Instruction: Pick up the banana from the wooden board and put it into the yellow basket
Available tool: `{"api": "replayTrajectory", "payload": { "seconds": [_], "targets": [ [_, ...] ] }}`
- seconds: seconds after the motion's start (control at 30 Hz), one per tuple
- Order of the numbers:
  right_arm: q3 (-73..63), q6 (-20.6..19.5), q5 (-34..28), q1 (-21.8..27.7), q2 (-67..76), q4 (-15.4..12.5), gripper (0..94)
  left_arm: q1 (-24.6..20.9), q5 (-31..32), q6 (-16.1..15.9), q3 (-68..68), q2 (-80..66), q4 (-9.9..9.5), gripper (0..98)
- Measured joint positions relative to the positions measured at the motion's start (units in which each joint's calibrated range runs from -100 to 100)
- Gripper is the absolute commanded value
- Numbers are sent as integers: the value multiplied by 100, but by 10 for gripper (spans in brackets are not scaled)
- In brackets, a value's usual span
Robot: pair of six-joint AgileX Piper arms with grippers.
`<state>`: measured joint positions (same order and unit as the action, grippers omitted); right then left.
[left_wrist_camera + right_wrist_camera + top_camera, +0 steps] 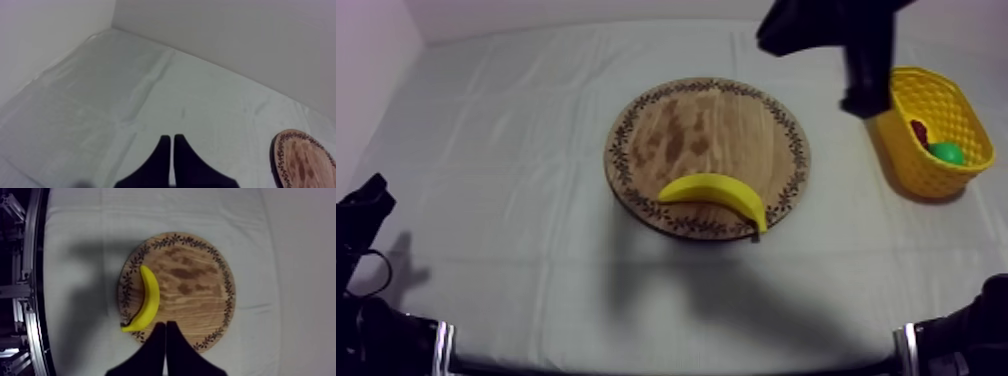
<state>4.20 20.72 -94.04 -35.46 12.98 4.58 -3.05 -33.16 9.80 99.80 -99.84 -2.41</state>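
Yellow and glossy, the banana (716,190) lies flat on its side on the wooden board (706,120). It sits close to the patterned rim on the front side, and its dark stem end reaches the board's edge. It looks like a toy, so I'd expect it to be light and stiff rather than soft, with a smooth skin that could slide out of a loose pinch. Being curved and tapered, it would likely pivot or squirt away if taken by either tip. The thick middle looks like the safest place to hold it, with one finger on the inner curve and one on the outer.

The right tool (165,324) hangs high over the board's edge well back from the banana. Its two black fingers are pressed together in a narrow wedge with nothing between them, so they would need to spread before coming down. The left tool (170,137) is likewise closed on nothing, low over bare cloth at its own side of the bench (516,200), well apart from the fruit.

The yellow basket (926,175) stands to the right of the board. A small red fruit (919,130) and a green fruit (946,153) are inside it, but there seems to be room left.
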Motion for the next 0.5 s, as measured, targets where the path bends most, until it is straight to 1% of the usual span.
{"api": "replayTrajectory", "payload": {
  "seconds": [0.07,0.2,0.3,0.37,0.5],
  "targets": [
    [-58,-7,-36,-8,-298,62,6,0,0,0,0,0,0,1],
    [-281,-23,-134,-8,-843,68,11,0,0,0,0,0,0,1],
    [-453,-22,-188,-8,-1145,90,42,0,0,0,0,0,0,1],
    [-508,11,-235,-11,-1242,128,103,0,0,0,0,0,0,1],
    [-509,28,-264,-30,-1301,201,319,0,0,0,0,0,0,1]
  ]
}}
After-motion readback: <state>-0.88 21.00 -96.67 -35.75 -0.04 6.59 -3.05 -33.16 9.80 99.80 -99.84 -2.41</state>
